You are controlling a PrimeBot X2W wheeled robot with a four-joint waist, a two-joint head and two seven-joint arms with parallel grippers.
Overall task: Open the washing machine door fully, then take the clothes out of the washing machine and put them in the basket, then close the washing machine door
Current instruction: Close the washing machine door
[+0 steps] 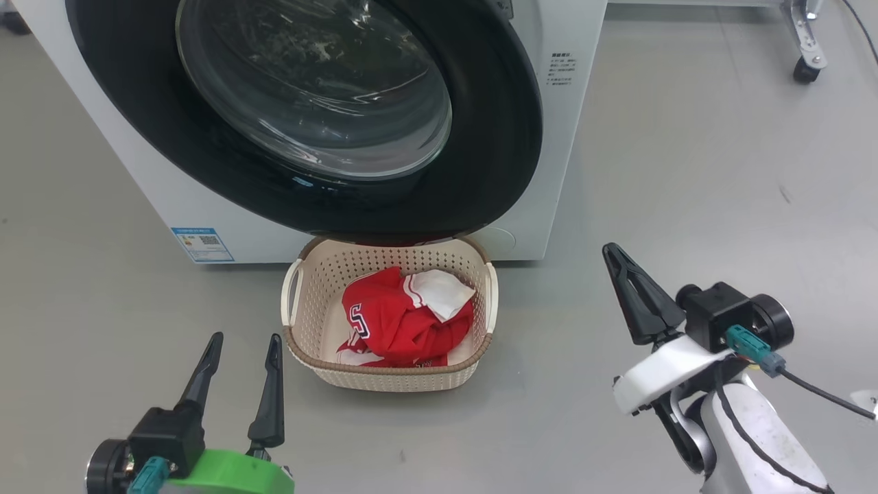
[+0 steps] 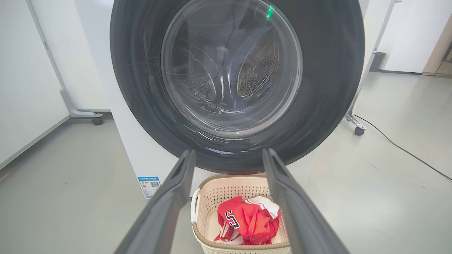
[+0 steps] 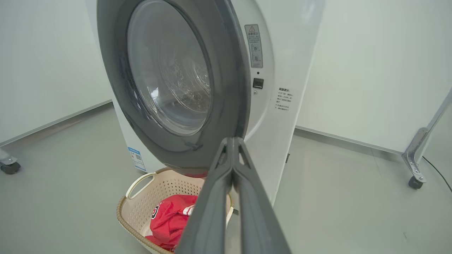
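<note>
We see the washing machine [image 1: 573, 123] standing on the grey floor [image 1: 693, 199], its white front facing us and a small blue label [image 1: 203, 244] near its lower left corner. The washing machine door [image 1: 497, 130] stands ajar. From the right wrist view its glossy black rim stands slightly off the white front on the latch side, so we can tell it is not latched. Through the domed glass in the left wrist view we make out the perforated steel drum. The basket [image 1: 384, 379] sits on the floor just in front of the machine, its far rim tucked under the lowest part of the door. The clothes [image 1: 401, 322] lie inside it, a crumpled red jersey with a white piece on top. Our left end effector [image 1: 247, 339] hangs low to the left of the basket, its fingers spread wide and holding nothing. Our right end effector [image 1: 612, 254] is well to the right of the basket, its two fingers pressed together at the tips and empty.
</note>
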